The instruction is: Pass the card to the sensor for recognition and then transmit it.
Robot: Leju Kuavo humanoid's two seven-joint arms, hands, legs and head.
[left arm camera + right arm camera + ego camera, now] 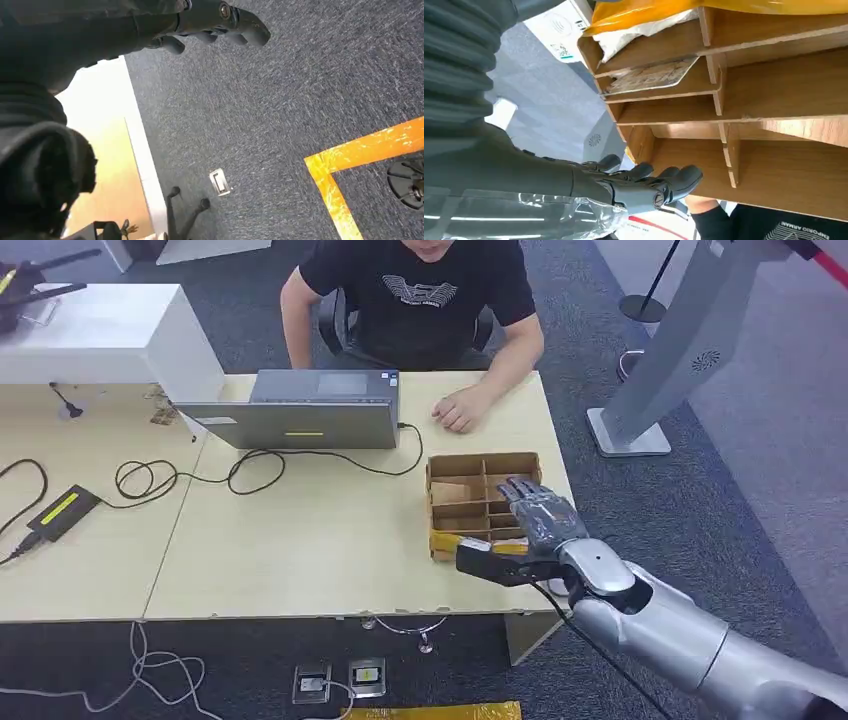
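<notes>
Over the right side of the desk [300, 550], I have the right hand [535, 512] hovering above the divided cardboard tray [455, 472], fingers stretched flat and apart, grasping nothing. From the right wrist view, one card [651, 76] lies flat in a compartment beside the yellow-wrapped end of the tray, and the fingers [674, 180] float above a different, bare compartment, apart from it. My left hand [215, 22] hangs low over the carpet with its fingers extended and nothing in them. By my reading, the job has barely begun: the card is not yet lifted, and both the pass to the sensor and the handover remain. I cannot say which object is the sensor. Count: one tray, one card that I can make out, one laptop [305, 410], one seated person [420, 300] with a hand resting near the tray.
</notes>
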